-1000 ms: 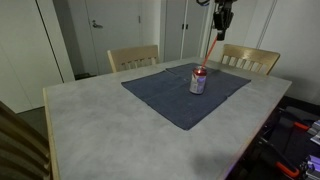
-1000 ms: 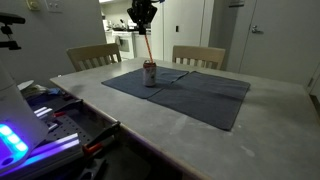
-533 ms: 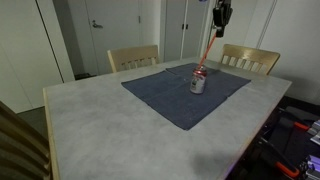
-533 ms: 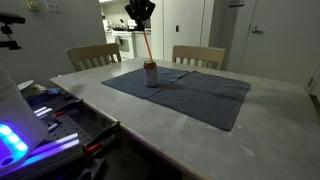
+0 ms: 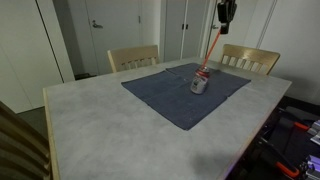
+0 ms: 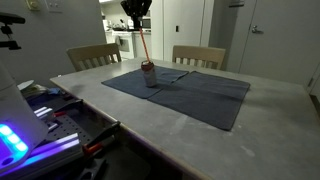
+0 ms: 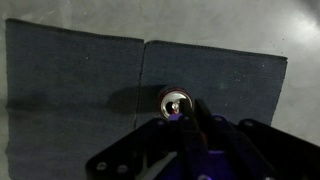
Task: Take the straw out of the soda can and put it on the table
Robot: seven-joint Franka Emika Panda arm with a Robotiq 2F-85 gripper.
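In an exterior view the jaws come in at the top edge of the picture, cut off by it, above the far edge of the worktop (image 5: pixel 90 120). They are clamped on the upper end of the straw (image 5: pixel 212 50), which slants down from them to the mouth of the soda can (image 5: pixel 199 83). The straw's lower tip is at or just inside the opening, too small to tell which. The can sits on a dark blue mat (image 5: pixel 170 95) towards the far right corner of the worktop; whether it stands quite upright is hard to make out. Two wooden chairs (image 5: pixel 133 57) stand behind the far edge.

In an exterior view from another place, the arm is again cropped at the top. The straw (image 6: pixel 145 45) runs down to the can (image 6: pixel 149 74), near the middle of the mat.

In the wrist view the can's (image 7: pixel 176 103) lid is seen from above on the mat (image 7: pixel 70 80), close to a crease in the cloth. The dark, blurred jaws fill the bottom of the picture and cover the can's lower rim; the straw cannot be picked out against them
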